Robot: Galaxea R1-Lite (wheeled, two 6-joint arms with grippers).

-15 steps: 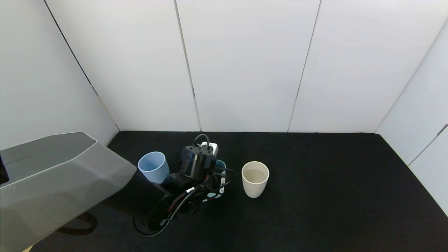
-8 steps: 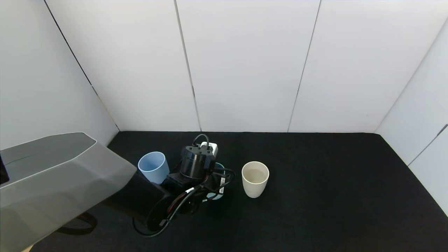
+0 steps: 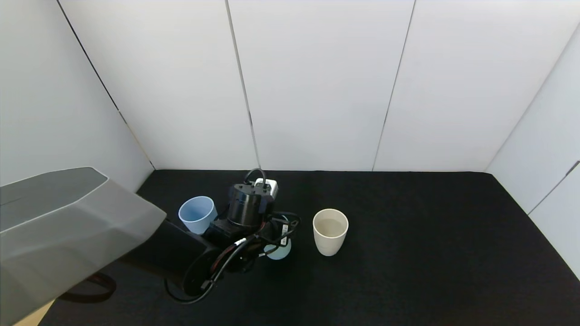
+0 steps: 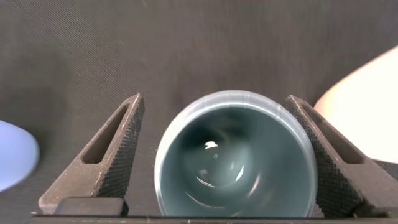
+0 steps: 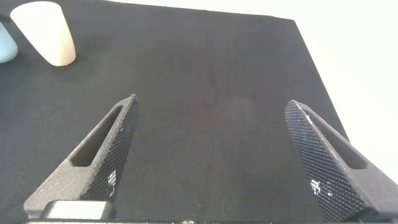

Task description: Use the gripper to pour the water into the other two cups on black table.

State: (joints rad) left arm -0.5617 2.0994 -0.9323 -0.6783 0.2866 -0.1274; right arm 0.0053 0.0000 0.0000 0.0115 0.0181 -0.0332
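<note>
A teal-green tumbler stands on the black table, mostly hidden under my left wrist. My left gripper points down over it. In the left wrist view, the left gripper is open, one finger on each side of the tumbler, with a gap on one side. A little water lies in the tumbler's bottom. The periwinkle-blue cup stands to its left and shows at the wrist view's edge. The cream-white cup stands to its right with water in it. My right gripper is open over bare table.
White walls close the table at the back and both sides. My grey left arm shell covers the table's near-left corner. The cream-white cup also shows in the right wrist view, far from that gripper.
My left wrist has shifted a little to the left and now hides the teal tumbler's rim. The blue and cream cups have not moved.
</note>
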